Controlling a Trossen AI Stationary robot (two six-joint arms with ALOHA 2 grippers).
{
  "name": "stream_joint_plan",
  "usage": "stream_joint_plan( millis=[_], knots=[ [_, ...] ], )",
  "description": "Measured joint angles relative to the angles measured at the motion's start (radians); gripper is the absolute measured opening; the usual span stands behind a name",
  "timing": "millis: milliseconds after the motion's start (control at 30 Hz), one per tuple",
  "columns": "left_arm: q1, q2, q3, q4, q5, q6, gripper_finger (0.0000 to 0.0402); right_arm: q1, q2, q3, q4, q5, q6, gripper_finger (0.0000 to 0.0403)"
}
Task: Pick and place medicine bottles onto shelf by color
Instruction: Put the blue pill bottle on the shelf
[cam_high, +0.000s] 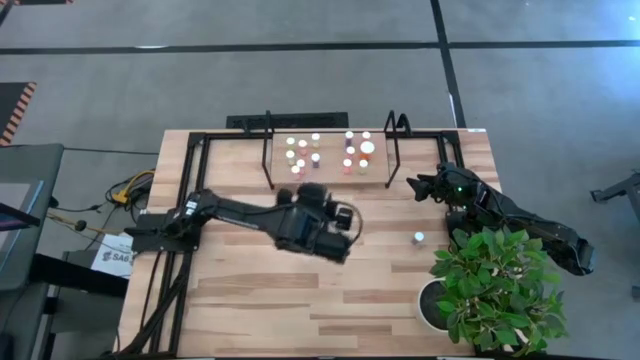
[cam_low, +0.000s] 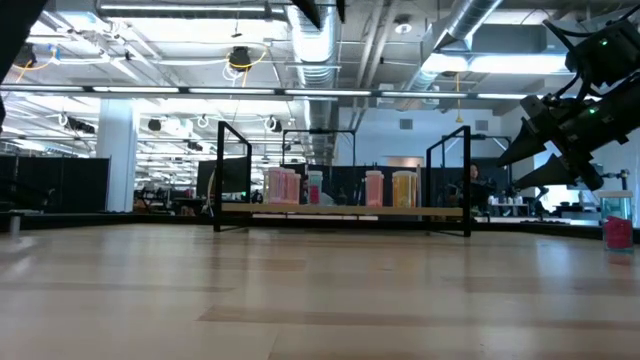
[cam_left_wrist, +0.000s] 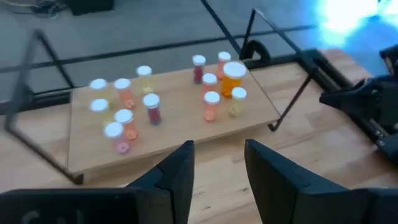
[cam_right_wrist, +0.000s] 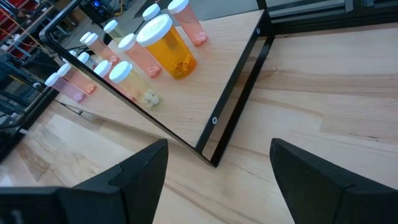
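While both arms hang above the plank counter (cam_high: 300, 290), your light wooden shelf with black tube frame (cam_high: 330, 178) already carries two clusters of small white-capped medicine bottles (cam_high: 303, 153).
Your left tool (cam_left_wrist: 217, 168) hovers mid-counter just in front of the shelf, fingers slightly apart with nothing between them. Your right tool (cam_right_wrist: 217, 171) sits off the shelf's right end, fingers spread wide, empty, facing the big-capped orange bottle (cam_right_wrist: 166, 46). One lone white-capped bottle (cam_high: 419, 238) stands on the counter, well off the shelf, near the leafy green plant in a white round pot (cam_high: 495, 285).
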Motion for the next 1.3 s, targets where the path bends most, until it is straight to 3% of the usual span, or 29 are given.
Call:
stream_joint_plan(
  millis=[100,300,500,633,767,933,1133,1300],
  knots=[
    [-0.041,-0.043,-0.024,-0.004,-0.042,-0.058,0.0128,0.0,0.0,0.0,0.0,0.0,0.0,0.0305],
    [-0.086,-0.222,-0.223,-0.013,-0.071,-0.029,0.0128,0.0,0.001,0.001,-0.004,0.0,0.0,0.0305],
    [-0.127,-0.444,-0.559,-0.013,-0.06,-0.158,0.0129,0.0,0.001,0.001,-0.005,0.0,0.0,0.0305],
    [-0.2,-0.631,-0.842,0.084,-0.126,-0.264,0.0129,0.0,0.001,0.001,-0.005,0.0,0.0,0.0305],
    [-0.291,-0.814,-1.169,0.366,-0.247,-0.204,0.0129,0.0,0.001,0.001,-0.006,0.0,0.0,0.0305],
    [-0.336,-0.96,-1.533,0.886,-0.333,0.081,0.0129,0.0,0.001,0.001,-0.006,0.0,0.0,0.0305],
    [-0.303,-1.022,-1.881,1.517,-0.244,0.306,0.0129,0.0,0.001,0.001,-0.006,0.0,0.0,0.0305],
    [-0.229,-1.032,-2.062,1.98,-0.102,0.563,0.0129,0.0,0.001,0.001,-0.006,0.0,0.0,0.0305]
  ],
)
